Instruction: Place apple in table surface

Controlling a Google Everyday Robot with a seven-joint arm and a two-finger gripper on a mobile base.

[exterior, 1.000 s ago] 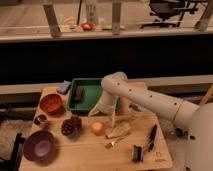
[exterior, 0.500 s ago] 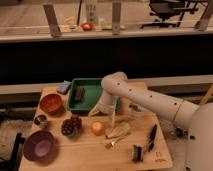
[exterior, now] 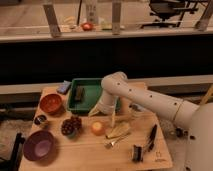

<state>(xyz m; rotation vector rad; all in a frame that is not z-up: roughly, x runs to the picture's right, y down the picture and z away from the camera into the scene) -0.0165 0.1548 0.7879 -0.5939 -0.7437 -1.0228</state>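
The apple, small and orange-yellow, rests on the light wooden table surface near its middle, right of the dark grape cluster. My gripper hangs from the white arm that reaches in from the right. It is just above and slightly behind the apple. Its two fingers are spread apart and hold nothing.
A green tray with a dark item stands behind the gripper. An orange bowl, a small dark cup and a purple bowl line the left side. A yellowish object, a fork and black tools lie to the right.
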